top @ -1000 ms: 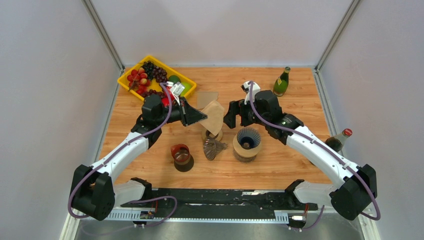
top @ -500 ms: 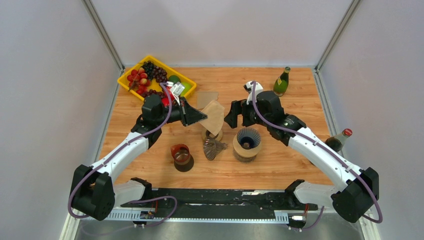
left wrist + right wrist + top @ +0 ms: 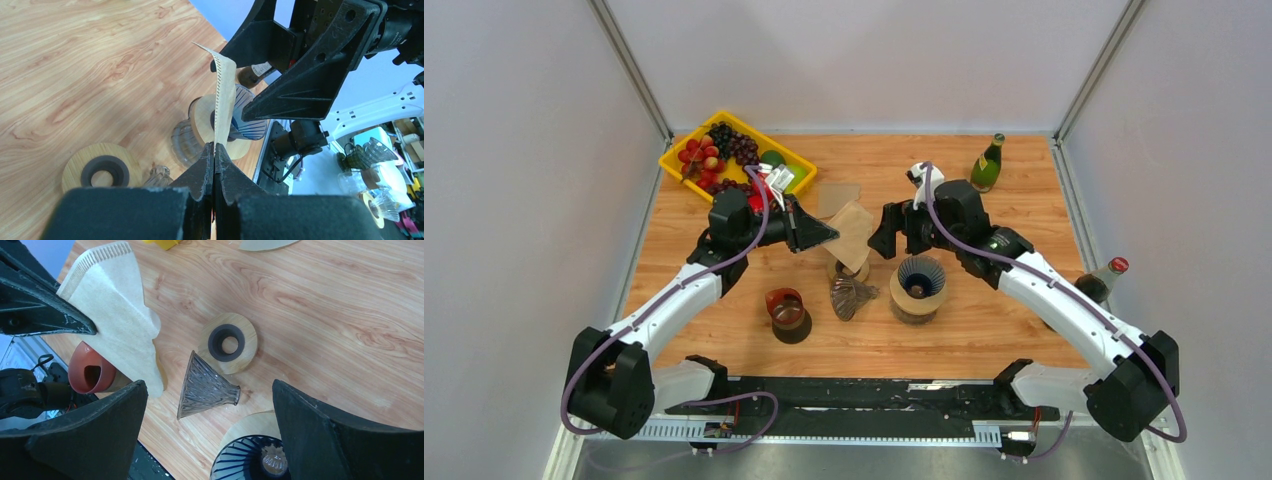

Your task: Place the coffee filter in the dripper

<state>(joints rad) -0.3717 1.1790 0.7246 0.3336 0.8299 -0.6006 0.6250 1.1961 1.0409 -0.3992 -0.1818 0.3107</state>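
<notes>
Top external view has both arms reaching toward the middle of the wooden table (image 3: 1004, 330), and from where I stand they nearly meet nose to nose. The left gripper (image 3: 829, 233) has its jaws pressed together on one edge of the coffee filter (image 3: 854, 235); the left wrist view shows that edge pinched tight between the two black fingers (image 3: 200, 175), with the brown paper rising edge-on from them. The filter hangs in the air above a wooden ring (image 3: 849, 268) and is not in any dripper. The right gripper (image 3: 882, 230) faces it from the other side, just beside the paper, with its jaws spread wide and nothing between them; whether one finger (image 3: 100, 440) touches the filter's lower corner I cannot tell. The blue ribbed dripper (image 3: 919, 280) stands upright on its round wooden base to the right of the filter, beneath the right arm. A glass cone (image 3: 852, 295) lies on its side beside the ring, and a red-brown cup (image 3: 786, 308) stands further left. A second flat filter (image 3: 837, 195) lies on the table behind, near a yellow tray (image 3: 676, 158) of fruit.
</notes>
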